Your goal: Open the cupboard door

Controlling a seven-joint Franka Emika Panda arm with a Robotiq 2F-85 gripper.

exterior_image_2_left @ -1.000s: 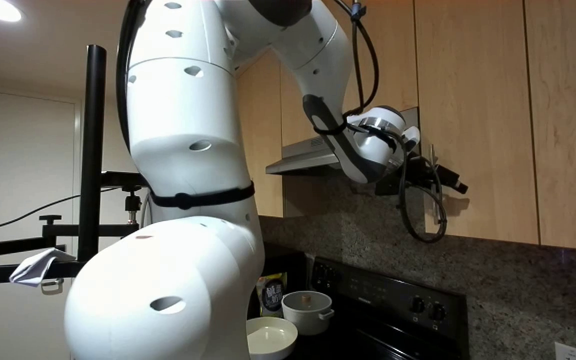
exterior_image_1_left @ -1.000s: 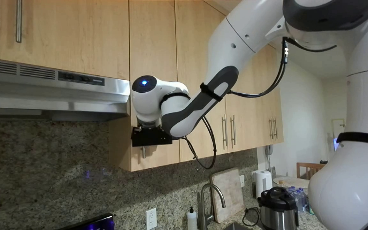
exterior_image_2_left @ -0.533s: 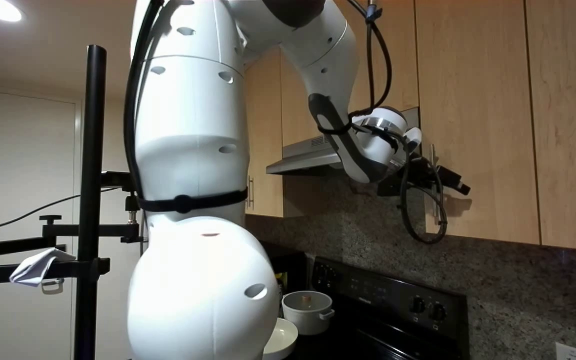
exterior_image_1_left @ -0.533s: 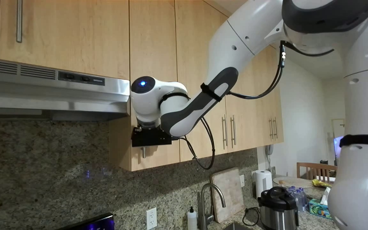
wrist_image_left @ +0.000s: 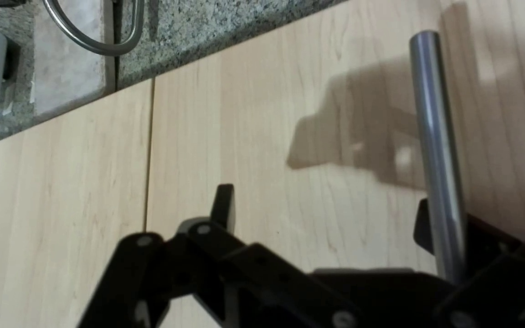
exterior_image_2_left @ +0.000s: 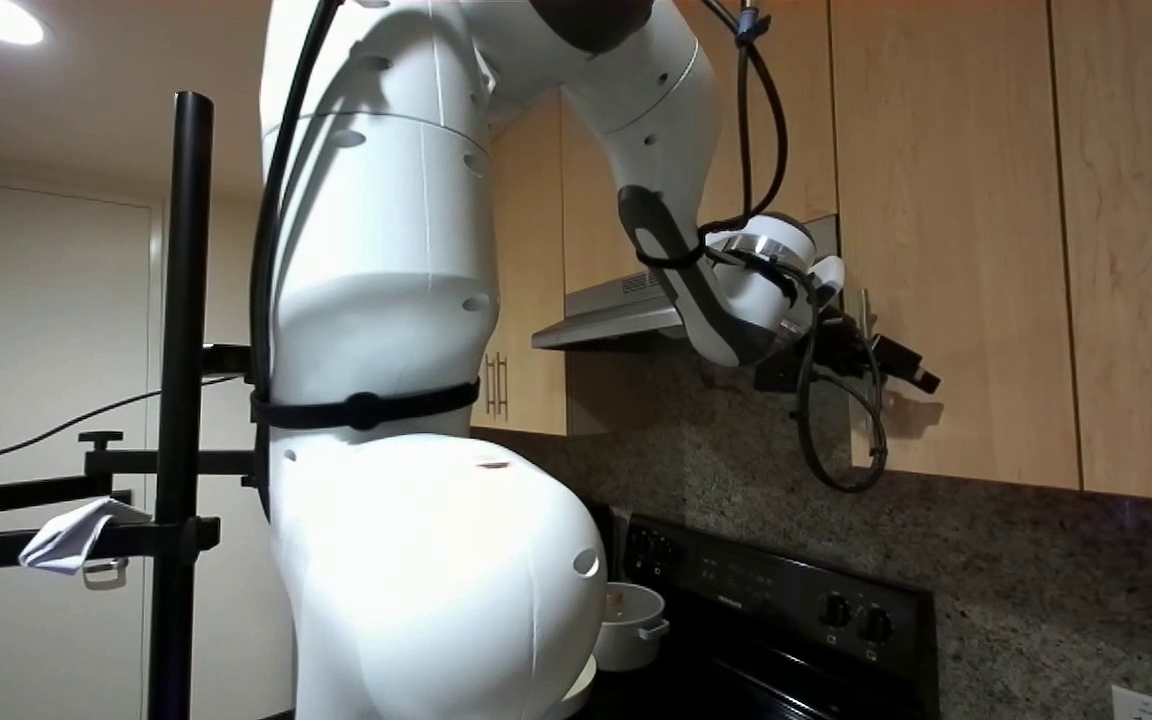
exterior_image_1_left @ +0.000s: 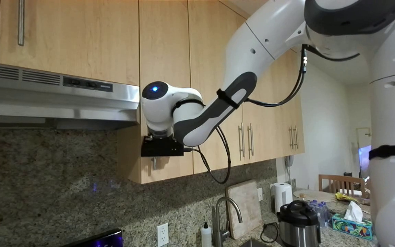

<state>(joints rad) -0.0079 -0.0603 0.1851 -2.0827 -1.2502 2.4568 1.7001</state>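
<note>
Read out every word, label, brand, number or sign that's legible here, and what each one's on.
No text is legible.
Long black stove control panel: pale marks, too small to read.
Black switch strip on the silver metal range hood: faint marking, too small.

The cupboard door (wrist_image_left: 253,123) shows pale tan wood grain, its handle (wrist_image_left: 435,136) silver, the tool (wrist_image_left: 324,212) black. In shadow, the backsplash (exterior_image_1_left: 53,185) seems speckled grey and brown.
</note>
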